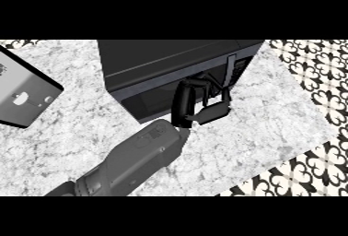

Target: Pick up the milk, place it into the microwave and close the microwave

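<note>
My hand [200,103] against the microwave [170,69] front, fingers bent and curled, holding nothing, grey forearm over the marbled counter [258,124]

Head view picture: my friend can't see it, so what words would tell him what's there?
A black robot hand on a grey forearm reaches up against the front of a black microwave on a speckled marble counter. A grey box-like object sits at the left edge. No milk is visible.

No text, brand or number can be read anywhere; the microwave [170,64] shows a strip of small marks on its control panel [238,69], too small to read; the grey forearm [136,161] bears faint illegible markings.
</note>
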Robot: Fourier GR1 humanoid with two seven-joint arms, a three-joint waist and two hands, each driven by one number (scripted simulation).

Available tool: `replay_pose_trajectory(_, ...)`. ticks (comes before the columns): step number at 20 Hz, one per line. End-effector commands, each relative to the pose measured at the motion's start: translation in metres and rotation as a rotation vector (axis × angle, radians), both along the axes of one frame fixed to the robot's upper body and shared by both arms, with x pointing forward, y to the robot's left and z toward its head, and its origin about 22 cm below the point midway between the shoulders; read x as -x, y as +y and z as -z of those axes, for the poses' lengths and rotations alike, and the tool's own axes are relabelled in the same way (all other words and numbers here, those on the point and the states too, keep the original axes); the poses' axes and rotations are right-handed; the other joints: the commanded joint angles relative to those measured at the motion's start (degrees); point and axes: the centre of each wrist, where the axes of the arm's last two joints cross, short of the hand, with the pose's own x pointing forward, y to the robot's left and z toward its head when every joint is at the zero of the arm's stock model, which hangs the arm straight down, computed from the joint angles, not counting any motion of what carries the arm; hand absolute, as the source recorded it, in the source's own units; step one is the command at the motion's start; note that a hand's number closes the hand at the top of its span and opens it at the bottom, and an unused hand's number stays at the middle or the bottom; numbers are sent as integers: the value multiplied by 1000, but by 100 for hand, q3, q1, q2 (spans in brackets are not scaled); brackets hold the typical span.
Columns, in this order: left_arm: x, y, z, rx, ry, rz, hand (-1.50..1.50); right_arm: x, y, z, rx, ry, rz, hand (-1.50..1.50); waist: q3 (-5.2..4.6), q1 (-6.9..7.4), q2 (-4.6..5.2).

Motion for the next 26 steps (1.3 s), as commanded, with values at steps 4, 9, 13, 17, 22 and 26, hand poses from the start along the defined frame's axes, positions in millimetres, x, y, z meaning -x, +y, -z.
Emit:
replay_pose_trajectory(4, -19, 3, -3, -74, -4, 2, 150, -1, -1, -5, 7, 0, -48, -150, 17, -23, 70)
replay_pose_trajectory(9, -21, 10, 12, -148, 44, -66, 150, -1, 2, -8, -15, -13, -98, -150, 25, -50, 43)
replay_pose_trajectory(13, -22, 13, 17, -162, 103, -119, 150, -1, 4, -11, -16, -8, -123, -150, 10, 80, 3)
replay_pose_trajectory(17, -21, 19, 27, -172, 157, -162, 150, 2, -3, -14, -8, -8, -120, -150, 7, 189, -35)
replay_pose_trajectory(22, -18, 24, 35, -159, 217, -213, 150, 7, -10, -19, -15, -16, -98, -150, -5, 379, -74)
replay_pose_trajectory(26, -15, 26, 42, -145, 231, -199, -150, 12, -14, -18, -16, 2, -85, -150, -9, 420, -72)
